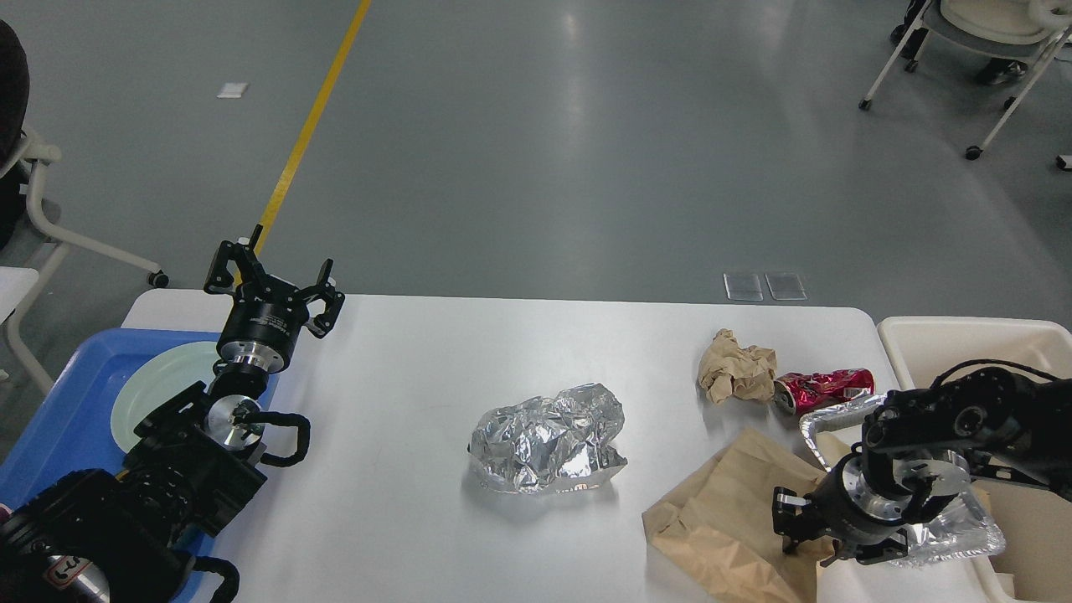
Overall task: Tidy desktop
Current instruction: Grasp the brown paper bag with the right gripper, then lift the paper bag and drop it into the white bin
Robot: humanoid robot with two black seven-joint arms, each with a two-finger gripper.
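The white desktop (419,502) holds a crumpled sheet of silver foil (548,435) in the middle. At the right lie a crumpled brown paper ball (737,373), a crushed red can (825,387), a flat brown paper bag (720,511) and a foil tray (963,532). My right gripper (809,536) is down on the bag's right part, beside the foil tray, with a fold of the bag between its fingers. My left gripper (272,280) is open and empty, raised at the table's far left edge.
A blue tray (75,410) with a pale green plate (159,389) sits at the left under my left arm. A beige bin (963,331) stands off the table's right end. Wheeled chairs stand on the floor at far left and far right.
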